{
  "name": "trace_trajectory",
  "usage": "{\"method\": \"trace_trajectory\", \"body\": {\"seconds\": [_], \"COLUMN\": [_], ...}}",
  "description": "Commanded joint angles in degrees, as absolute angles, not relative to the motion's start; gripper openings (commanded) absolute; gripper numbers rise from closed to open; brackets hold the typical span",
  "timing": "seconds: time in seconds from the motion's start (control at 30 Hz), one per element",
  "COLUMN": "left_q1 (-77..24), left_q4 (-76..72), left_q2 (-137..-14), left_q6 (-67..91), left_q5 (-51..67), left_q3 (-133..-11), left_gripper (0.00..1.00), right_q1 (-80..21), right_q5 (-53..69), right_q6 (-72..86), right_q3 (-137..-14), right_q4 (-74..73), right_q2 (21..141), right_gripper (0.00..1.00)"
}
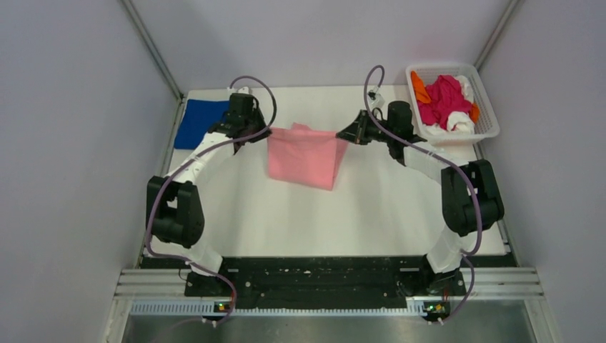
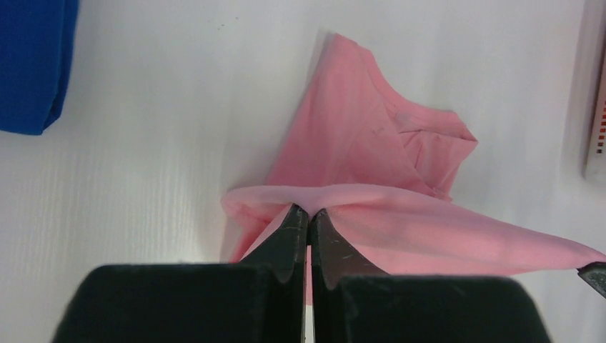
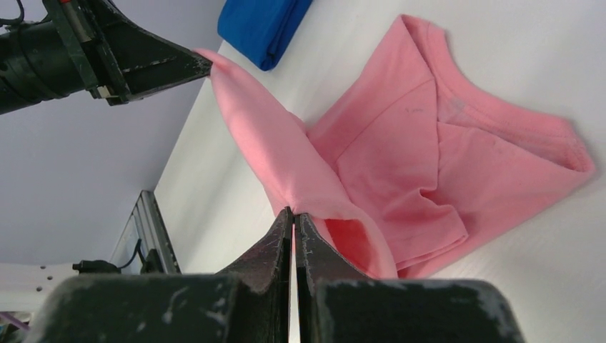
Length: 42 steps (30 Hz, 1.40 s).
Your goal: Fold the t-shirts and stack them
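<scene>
blue t-shirt (image 1: 202,123) lies folded flat, outboard-left of the left gripper (image 1: 266,133) and well apart from it. The left gripper is clamped tight on one corner of the pink t-shirt (image 1: 304,157), with the fabric edge pinched right at the tips. The pink t-shirt spans between both grippers. Its held edge is lifted and taut, and the rest drapes down onto the table (image 1: 321,229) below them, collar end resting flat. The right gripper (image 1: 341,134) is pinched closed on the opposite corner. Further right of it sits the basket (image 1: 493,125), holding the bunched magenta, orange and white shirts (image 1: 444,100).

My read: mid-fold on the pink one. To do it well:
- move both arms together, same height, same pace
- keep the edge taut, no sag or twist
- lay the held edge square over the resting part
- let go only once the fabric lies flat
- both pinches look shallow, so a jerk could slip them

Surface: plain white tabletop, smooth, matte. Room: pale grey walls on three sides, metal frame posts in the far corners, black rail along the near edge.
</scene>
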<state>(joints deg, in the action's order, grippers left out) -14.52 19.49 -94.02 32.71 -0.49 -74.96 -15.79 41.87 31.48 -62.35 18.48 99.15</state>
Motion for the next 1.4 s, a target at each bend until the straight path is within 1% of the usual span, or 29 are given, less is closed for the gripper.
{"method": "trace_trajectory", "body": {"seconds": [0.0,0.2,0.3,0.5,0.63,0.77,0.8,0.83,0.87,0.9,0.93,0.97,1.0,1.03,1.1,1.13,1.27,1.37], "left_q1": [-13.97,-13.89,-13.89,-13.89,-13.89,-13.89,-13.84,-13.88,-13.89,-13.89,-13.89,-13.93,-13.89,-13.89,-13.89,-13.89,-13.97,-14.13], "left_q4": [14.01,12.29,11.17,12.68,16.51,20.55,21.17,21.59,22.11,22.76,23.47,24.14,24.52,24.83,25.14,25.07,26.68,28.19], "left_q2": [-96.16,-100.97,-103.66,-111.37,-118.52,-124.26,-125.4,-126.45,-127.37,-128.14,-128.75,-128.91,-128.78,-128.23,-126.72,-125.8,-123.35,-123.5], "left_q6": [30.35,29.22,29.1,27.46,26.86,26.59,26.36,26.03,25.75,25.49,25.27,25.12,24.95,24.77,24.51,24.1,22.51,22.48], "left_q5": [5.69,11.63,12.82,15.56,17.05,15.11,14.86,14.78,14.62,14.65,14.7,14.63,14.47,14.15,13.45,13.15,14.25,14.47], "left_q3": [-79.08,-83.29,-85.3,-93.31,-100.58,-107.16,-108.56,-109.83,-111.19,-112.47,-113.66,-114.38,-114.51,-114.08,-111.9,-110.38,-103.95,-101.14], "left_gripper": [0.0,0.0,0.0,0.0,0.0,0.0,0.04,0.13,0.28,0.45,0.59,0.75,0.84,0.87,0.9,0.94,0.95,0.94], "right_q1": [-13.74,-12.45,-11.38,-9.51,-8.64,-7.77,-7.45,-7.18,-6.94,-6.73,-6.74,-6.76,-6.76,-6.78,-6.8,-6.85,-6.94,-6.94], "right_q5": [41.8,41.03,40.41,39.73,39.08,38.98,38.39,37.44,35.93,34.68,33.21,31.72,30.63,29.8,28.46,27.93,26.35,24.73], "right_q6": [30.56,32.09,32.36,34.06,34.73,36.24,36.37,36.33,36.26,35.65,34.81,34.0,33.27,32.59,31.67,31.24,30.78,30.82], "right_q3": [-64.4,-60.31,-59.32,-59.91,-60.97,-63.96,-64.89,-65.7,-66.52,-67.11,-67.89,-69.11,-69.79,-69.99,-69.24,-68.2,-61.76,-56.52], "right_q4": [21.76,24.04,24.79,27.4,29.09,30.2,29.81,29.47,28.2,27.23,25.84,24.11,22.43,21.38,19.47,18.9,18.15,17.57], "right_q2": [98.93,97.26,97.35,101.83,105.6,111.22,112.5,113.47,114.16,114.29,114.21,113.92,113.41,112.67,110.38,108.84,101.89,95.77], "right_gripper": [0.0,0.0,0.0,0.0,0.0,0.0,0.0,0.01,0.09,0.24,0.47,0.58,0.66,0.76,0.88,0.97,0.99,0.99]}}
